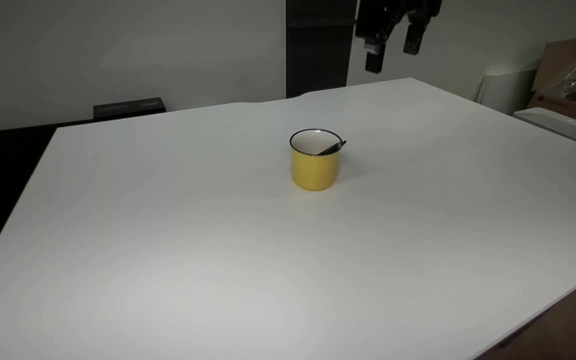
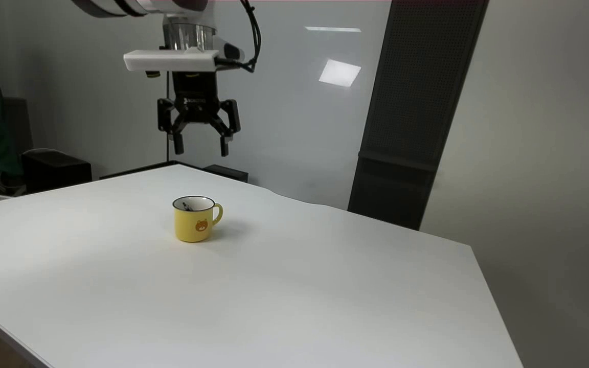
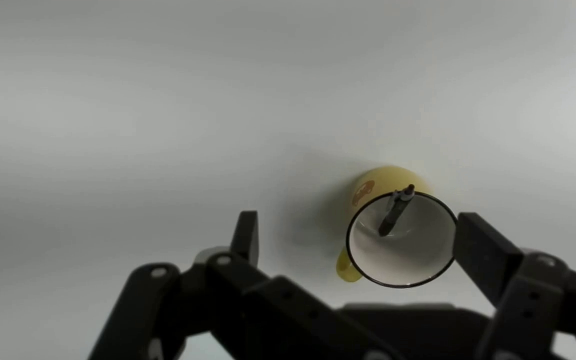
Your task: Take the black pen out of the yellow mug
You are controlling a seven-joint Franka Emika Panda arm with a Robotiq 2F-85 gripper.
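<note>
Hand (image 2: 201,146) hangs well above the worktop (image 2: 325,296), fingers apart. Lower down, the yellow mug (image 2: 187,228) stands upright, handle on the right in an exterior view (w/ small animal face (image 2: 201,226) on its side). Black pen (image 1: 334,148) leans inside, upper end just past the right rim in an exterior view. Bkgd, same view: dark box (image 1: 129,108) past far edge, white tray-like piece (image 1: 555,122) far right.

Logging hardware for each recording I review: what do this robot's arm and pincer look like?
The visible arm is white with dark bands, plus a shiny silver collar and a white bar. Black cables loop down near the bar's end. The pincer is black, with angular linkages, two blunt, blocky fingers and pale lettering too small to read.
</note>
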